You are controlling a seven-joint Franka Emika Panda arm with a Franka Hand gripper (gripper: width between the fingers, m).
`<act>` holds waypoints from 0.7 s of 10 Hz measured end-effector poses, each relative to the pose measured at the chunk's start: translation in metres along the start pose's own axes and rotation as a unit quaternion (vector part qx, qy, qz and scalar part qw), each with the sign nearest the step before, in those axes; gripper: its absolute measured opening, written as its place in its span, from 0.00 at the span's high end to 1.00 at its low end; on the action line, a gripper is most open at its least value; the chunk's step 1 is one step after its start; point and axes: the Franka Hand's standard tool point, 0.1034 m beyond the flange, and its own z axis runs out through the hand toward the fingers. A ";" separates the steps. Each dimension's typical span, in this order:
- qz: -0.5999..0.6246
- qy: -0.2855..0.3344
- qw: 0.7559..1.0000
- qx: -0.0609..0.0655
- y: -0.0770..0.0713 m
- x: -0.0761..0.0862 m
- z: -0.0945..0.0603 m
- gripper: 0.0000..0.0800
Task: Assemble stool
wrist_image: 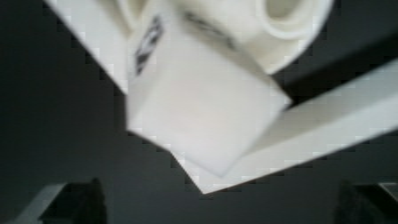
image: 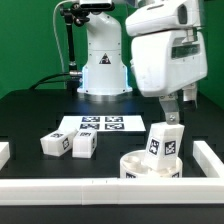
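A dark worktop [image: 30,110] edged by white rails [image: 100,185]; a white robot arm [image: 165,50] fills the upper right of the frame, its jaws spread wide and holding nothing, poised just above a leg [image: 165,142] that stands upright in the round seat [image: 135,165] at lower right; two more legs [image: 68,145] lie side by side at lower left; the marker board [image: 100,125] lies flat at centre; the wrist view shows the leg [wrist_image: 205,115] close up and blurred.
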 end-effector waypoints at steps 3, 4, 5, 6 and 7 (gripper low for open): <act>-0.160 -0.002 0.987 -0.020 0.009 -0.003 0.000 0.19; -0.196 -0.007 0.980 -0.021 0.011 -0.006 0.000 0.19; -0.229 -0.012 0.973 -0.022 0.012 -0.008 0.000 0.19; -0.272 -0.019 0.962 -0.023 0.013 -0.011 0.001 0.19; -0.323 -0.029 0.946 -0.022 0.013 -0.013 0.003 0.19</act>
